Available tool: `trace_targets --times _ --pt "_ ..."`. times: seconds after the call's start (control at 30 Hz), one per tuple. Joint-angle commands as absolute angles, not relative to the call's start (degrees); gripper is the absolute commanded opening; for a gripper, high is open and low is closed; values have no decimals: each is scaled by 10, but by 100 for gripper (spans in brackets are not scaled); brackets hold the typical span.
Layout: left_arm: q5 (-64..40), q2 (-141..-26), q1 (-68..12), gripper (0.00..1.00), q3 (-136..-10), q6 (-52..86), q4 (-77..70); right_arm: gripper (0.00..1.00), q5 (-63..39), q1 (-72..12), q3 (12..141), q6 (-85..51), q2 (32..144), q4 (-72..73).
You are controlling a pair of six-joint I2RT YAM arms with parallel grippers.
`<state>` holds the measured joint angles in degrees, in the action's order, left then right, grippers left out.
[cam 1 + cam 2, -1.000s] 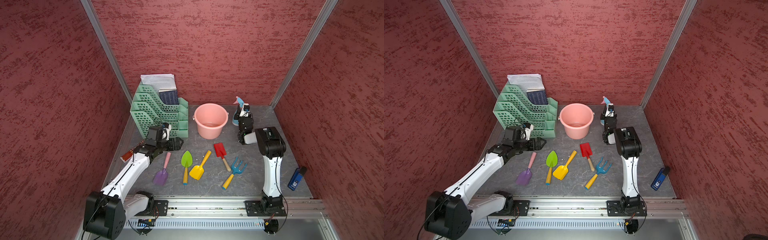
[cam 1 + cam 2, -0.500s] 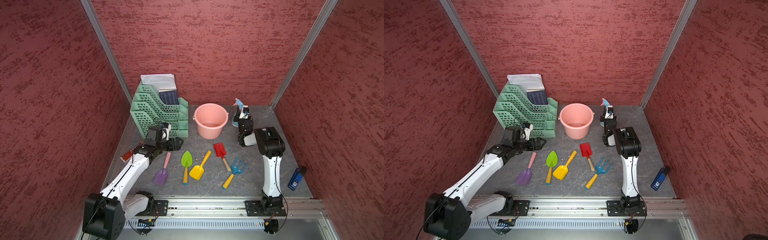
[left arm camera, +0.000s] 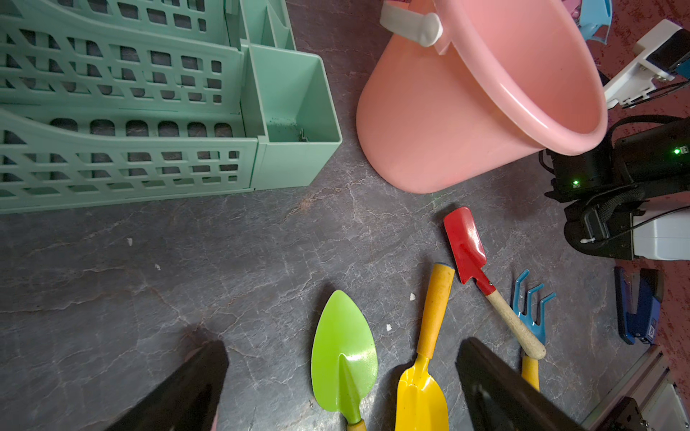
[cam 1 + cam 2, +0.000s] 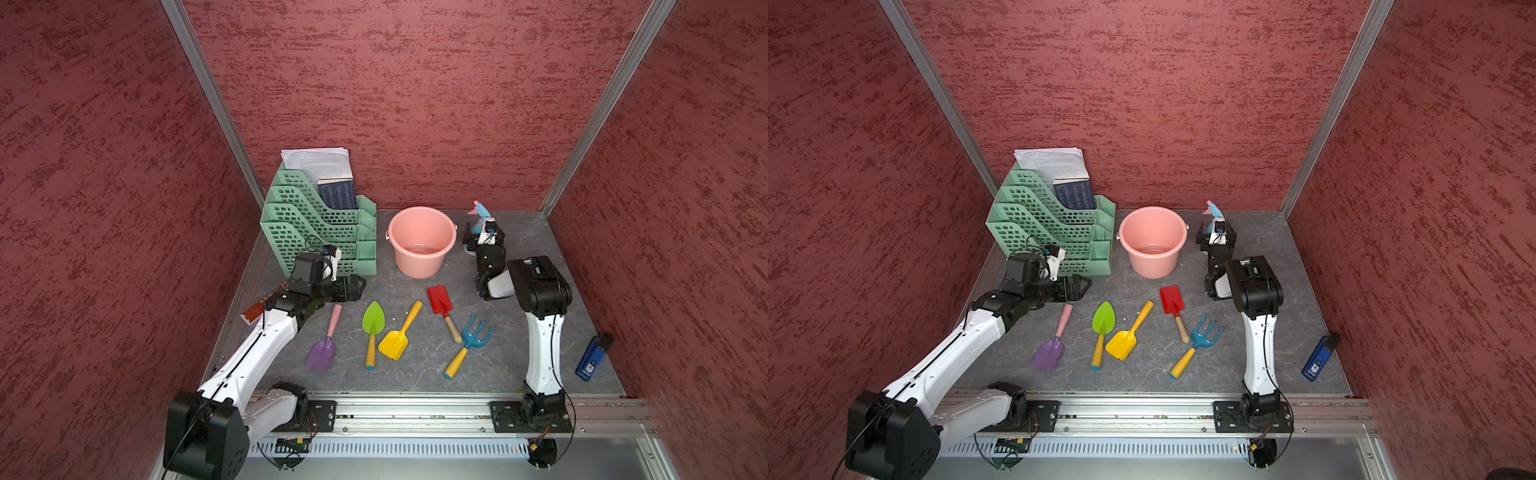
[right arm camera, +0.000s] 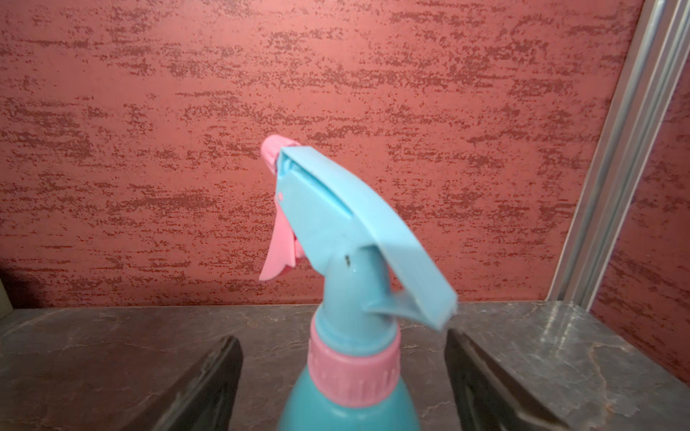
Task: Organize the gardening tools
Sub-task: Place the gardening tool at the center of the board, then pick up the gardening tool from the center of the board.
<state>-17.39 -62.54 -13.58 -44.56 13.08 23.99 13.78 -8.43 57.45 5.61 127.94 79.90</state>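
Tools lay flat in a loose row on the gray tabletop (image 4: 519,365), all on the near side of the left end effector (image 4: 358,287). They were the purple scoop (image 4: 322,353), green leaf trowel (image 4: 373,318), yellow scoop (image 4: 394,343) and blue three-prong fork (image 4: 476,336). The purple scoop's pink handle tip sat closest, just beside that end effector's fingers (image 3: 201,373). The red spade (image 4: 438,299) lay a bit farther back. Its wooden handle end was right at the fork's head; could not tell if they touched.

A blue stapler-like thing (image 4: 590,359) lay well apart from the right end effector (image 5: 341,341), on its near side by the side wall.

The left end effector hung low over the tabletop, fingers spread wide, nothing between them. The green rack (image 4: 316,224) stood just behind it, with papers (image 4: 318,162) and a dark book (image 4: 337,193) in the back slots.

The pink bucket (image 4: 415,266) stood upright between the two end effectors, nearer the right one.

The right end effector sat low at the back with its fingers wide apart. The light-blue spray bottle (image 5: 336,231) stood upright between them. The wrist view showed a gap on both sides, so there was no grip. The bottle's nozzle pointed left, toward the bucket's side.
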Motion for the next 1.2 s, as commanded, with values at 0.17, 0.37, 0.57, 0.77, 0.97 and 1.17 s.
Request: trace_targets --times 0.17,0.37,0.57,0.77,0.97,1.17 --pt "-166 -600 -140 100 -445 127 246 98 200 -97 515 74 1193 805" --pt "-166 -575 -143 100 -451 142 265 98 246 -113 432 74 1101 804" --pt "-139 -550 -151 100 -458 165 316 98 323 -147 424 -11 930 499" --pt "-102 -527 -162 98 -454 185 383 99 346 -191 444 -104 776 186" --pt "-76 -554 -163 98 -463 176 419 99 358 -251 448 -213 655 -58" --pt "-66 -638 -163 98 -499 135 455 98 284 -307 461 -295 587 -244"
